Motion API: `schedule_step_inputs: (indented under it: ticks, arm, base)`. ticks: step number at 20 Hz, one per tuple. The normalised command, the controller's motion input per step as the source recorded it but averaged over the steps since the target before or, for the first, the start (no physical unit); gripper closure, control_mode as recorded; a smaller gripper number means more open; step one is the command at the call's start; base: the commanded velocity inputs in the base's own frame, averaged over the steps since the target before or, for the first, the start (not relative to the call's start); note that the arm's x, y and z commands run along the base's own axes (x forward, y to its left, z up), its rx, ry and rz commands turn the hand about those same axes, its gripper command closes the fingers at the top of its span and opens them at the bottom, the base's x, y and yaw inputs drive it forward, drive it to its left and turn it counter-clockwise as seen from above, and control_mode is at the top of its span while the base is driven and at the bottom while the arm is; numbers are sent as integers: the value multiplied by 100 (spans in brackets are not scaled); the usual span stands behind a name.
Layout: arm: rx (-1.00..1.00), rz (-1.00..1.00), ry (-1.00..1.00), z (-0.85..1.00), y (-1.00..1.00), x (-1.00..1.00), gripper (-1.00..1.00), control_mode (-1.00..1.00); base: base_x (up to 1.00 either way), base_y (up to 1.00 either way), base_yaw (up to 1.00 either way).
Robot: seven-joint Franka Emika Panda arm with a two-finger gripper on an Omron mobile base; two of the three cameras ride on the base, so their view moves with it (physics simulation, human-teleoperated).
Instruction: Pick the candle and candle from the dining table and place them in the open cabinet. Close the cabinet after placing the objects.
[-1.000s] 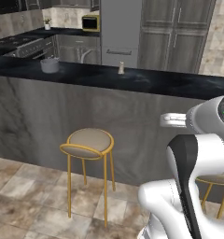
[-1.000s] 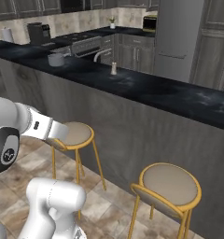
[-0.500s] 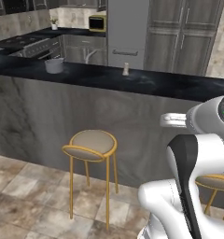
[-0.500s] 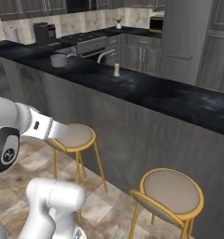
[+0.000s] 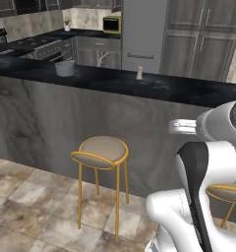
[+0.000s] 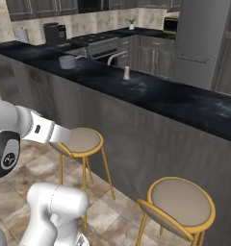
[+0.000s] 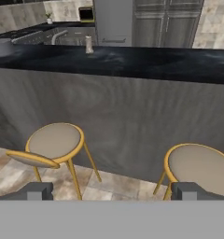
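— Where is the candle [image 5: 139,73]?

— Upright on the glossy black top of the dining table [image 5: 90,125], toward the far edge (a small cream shape, narrower at its top). In the right base view it stands at [image 6: 126,73], and in the hand view near the upper left at [image 7: 89,45].

— What else sits on that top?

— A grey pot [image 5: 65,68], well to the left of the candle and apart from it.

— And the gripper [image 7: 111,191]?

— Its two dark finger tips rise well apart at the bottom of the hand view, with nothing between them: spread and empty. It is low, in front of the table's grey wood-grain panel and far from the candle.

— What stands in front of the table?

— Two yellow-legged stools with round beige seats, the left stool [image 7: 53,142] and the right stool [image 7: 200,168], both close to the panel.

— Beyond the table?

— A yellow microwave [image 5: 110,24] on the back counter, and tall grey panelled cabinet doors [image 5: 201,39] with slim bar handles, which look closed from here.
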Motion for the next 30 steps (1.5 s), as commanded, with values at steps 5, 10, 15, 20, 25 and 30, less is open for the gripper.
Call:
schedule_step_inputs:
  ticks: [5, 10, 15, 20, 25, 30]
  arm:
    - [0, 0, 0, 0, 0, 0, -100, 100]
    - [0, 0, 0, 0, 0, 0, -100, 100]
    - [0, 0, 0, 0, 0, 0, -100, 100]
    - [0, 0, 0, 0, 0, 0, -100, 100]
    - [0, 0, 0, 0, 0, 0, -100, 100]
    - [0, 0, 0, 0, 0, 0, -100, 100]
  base:
    - [27, -9, 13]
    - [26, -16, 13]
    - [23, -21, 13]
    - [19, -28, 13]
    - [24, -32, 14]
    - [22, -34, 13]
